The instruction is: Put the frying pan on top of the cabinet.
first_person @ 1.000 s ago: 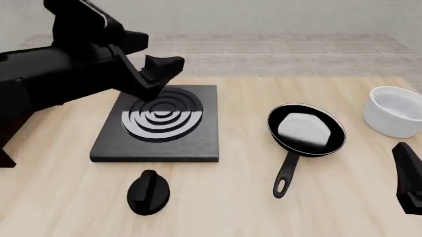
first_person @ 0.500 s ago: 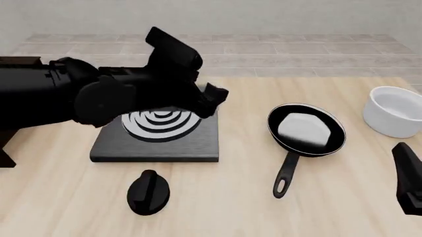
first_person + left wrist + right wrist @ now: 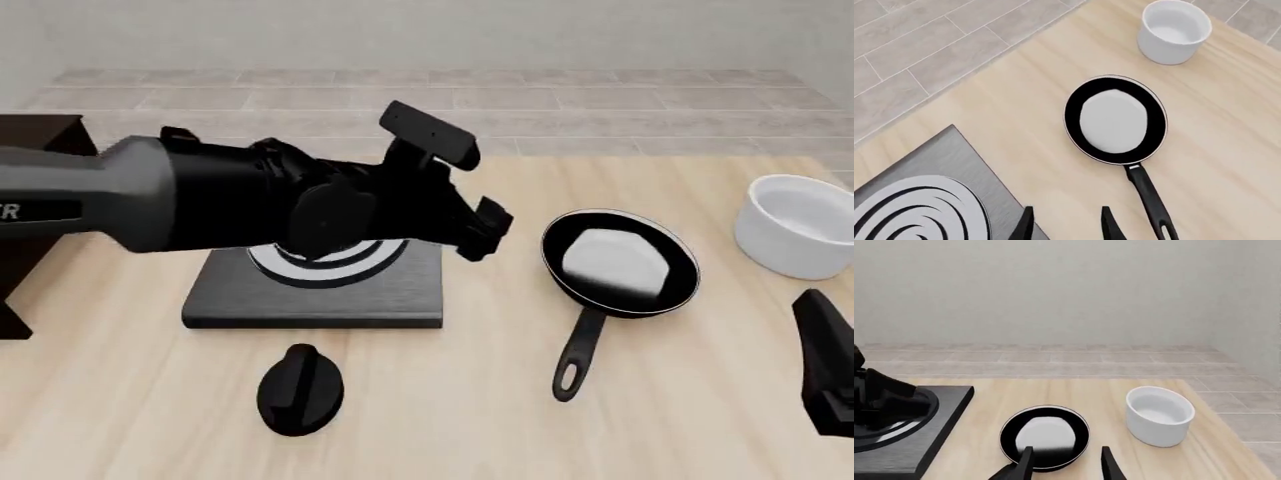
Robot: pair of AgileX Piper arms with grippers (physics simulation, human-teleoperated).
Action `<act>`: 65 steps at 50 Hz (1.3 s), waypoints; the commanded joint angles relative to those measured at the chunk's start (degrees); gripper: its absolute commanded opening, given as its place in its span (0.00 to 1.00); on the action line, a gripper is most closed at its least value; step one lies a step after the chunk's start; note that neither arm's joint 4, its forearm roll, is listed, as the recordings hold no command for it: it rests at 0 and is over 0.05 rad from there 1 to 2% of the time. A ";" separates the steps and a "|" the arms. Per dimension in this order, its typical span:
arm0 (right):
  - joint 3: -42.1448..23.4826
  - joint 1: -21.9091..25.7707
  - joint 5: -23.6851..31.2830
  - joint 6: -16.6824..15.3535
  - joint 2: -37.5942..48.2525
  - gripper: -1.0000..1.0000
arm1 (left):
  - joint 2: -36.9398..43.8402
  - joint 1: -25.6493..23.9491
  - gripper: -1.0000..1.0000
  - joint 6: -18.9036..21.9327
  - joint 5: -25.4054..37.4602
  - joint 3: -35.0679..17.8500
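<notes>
The frying pan [image 3: 621,262] lies on the table right of centre, black with a whitish inside, its thin handle [image 3: 577,358] pointing toward the near edge. My left gripper [image 3: 483,228] hovers just left of the pan's rim, a little above the table. In the left wrist view, the left gripper [image 3: 1066,227] is open and empty, with the pan [image 3: 1115,120] ahead of it. My right gripper [image 3: 827,365] rests at the near right edge; in its wrist view, the right gripper [image 3: 1064,465] is open, facing the pan [image 3: 1045,437]. Only a corner of the dark cabinet [image 3: 40,135] shows at far left.
A black stove plate [image 3: 320,290] with rings lies under the left arm. A small black knob [image 3: 300,390] sits in front of it. A white bowl [image 3: 801,225] stands at the right, beyond the pan.
The left arm has swung right and down, from over the stove plate's back to beside the pan's left rim. The pan, bowl, knob and right gripper have not moved.
</notes>
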 commanded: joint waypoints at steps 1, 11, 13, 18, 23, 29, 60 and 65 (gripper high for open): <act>0.00 0.00 0.10 0.15 -0.04 1.00 | 5.15 -2.27 1.00 -3.45 0.52 -3.38; -0.01 0.08 0.11 -0.07 -0.02 1.00 | 8.86 -2.44 1.00 -5.59 0.82 -5.71; 0.00 0.05 0.09 -0.10 -0.03 1.00 | 9.35 -2.80 1.00 -6.11 0.91 -6.19; -0.01 -0.08 0.03 0.32 -0.05 1.00 | 11.58 -3.37 1.00 -7.88 2.00 -8.07; 0.00 -0.03 0.06 0.25 -0.06 1.00 | 12.35 -4.48 1.00 -7.96 1.47 -8.44; 0.00 0.07 0.12 0.32 -0.07 1.00 | 13.81 -4.91 1.00 -9.10 2.69 -10.58; 0.01 0.07 0.19 0.49 -0.08 1.00 | 19.24 -9.62 1.00 -12.85 4.62 -16.19; 0.01 0.06 0.12 0.37 -0.08 1.00 | 19.75 -9.88 1.00 -13.10 4.61 -16.40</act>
